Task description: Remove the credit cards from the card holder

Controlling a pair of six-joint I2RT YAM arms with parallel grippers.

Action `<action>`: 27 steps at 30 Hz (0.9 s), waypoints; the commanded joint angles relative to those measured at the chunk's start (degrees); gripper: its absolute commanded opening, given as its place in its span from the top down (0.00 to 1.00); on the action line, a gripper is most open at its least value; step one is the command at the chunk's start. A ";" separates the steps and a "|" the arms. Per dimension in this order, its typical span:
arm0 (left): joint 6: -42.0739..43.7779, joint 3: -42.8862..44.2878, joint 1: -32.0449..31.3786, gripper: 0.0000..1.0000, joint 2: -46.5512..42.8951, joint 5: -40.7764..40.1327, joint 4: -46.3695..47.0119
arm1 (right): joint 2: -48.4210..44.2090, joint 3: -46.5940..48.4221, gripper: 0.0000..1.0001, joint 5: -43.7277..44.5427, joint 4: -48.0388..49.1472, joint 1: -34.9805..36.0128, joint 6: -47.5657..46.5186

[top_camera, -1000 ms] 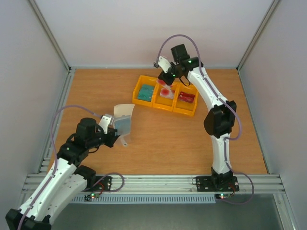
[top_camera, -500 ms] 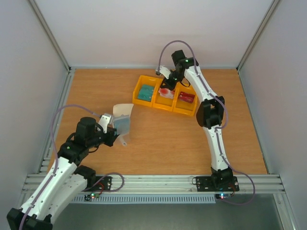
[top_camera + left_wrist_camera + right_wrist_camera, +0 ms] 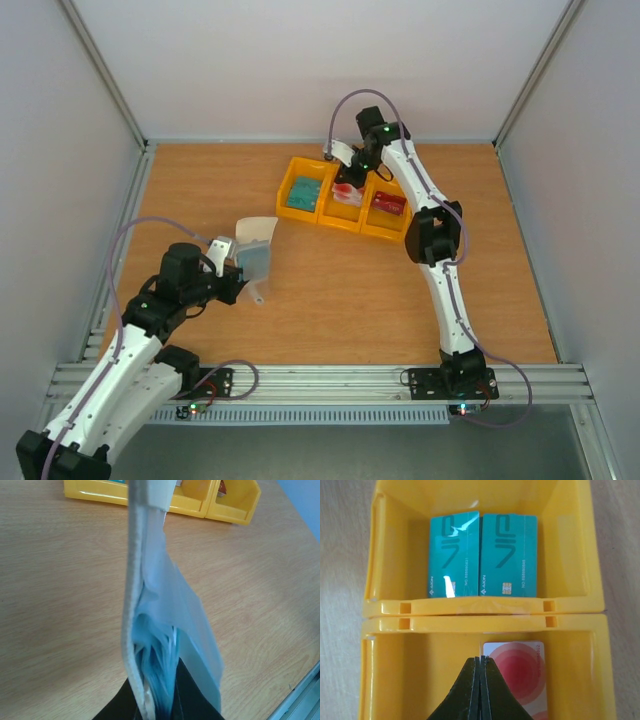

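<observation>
The left hand (image 3: 232,272) is seen from above clamped on the cream card holder (image 3: 256,246), held on edge over the table (image 3: 330,300); the right hand (image 3: 347,180) is set over the yellow tray's (image 3: 386,234) middle compartment; from the left wrist, the holder is shown spread open, grey-blue inside; from the right wrist, the fingers are pressed together on a card held edge-on, over a red-and-white card (image 3: 520,670); two teal cards (image 3: 482,555) are laid in the next compartment.

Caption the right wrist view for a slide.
Shut right claw beside a red-and-white card; two teal cards side by side in the yellow tray's neighbouring compartment.
</observation>
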 commanded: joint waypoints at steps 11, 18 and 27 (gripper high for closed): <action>0.54 -0.66 0.57 1.00 0.71 0.18 2.54 | 4.02 1.57 0.99 2.78 2.13 -0.07 -4.50; 0.50 -0.68 0.59 1.00 0.96 0.19 2.61 | 5.28 1.53 0.99 3.94 2.93 -0.07 -5.20; 0.45 -0.81 0.68 1.00 0.80 0.28 2.73 | 5.84 1.12 0.95 6.08 7.01 -0.02 -5.59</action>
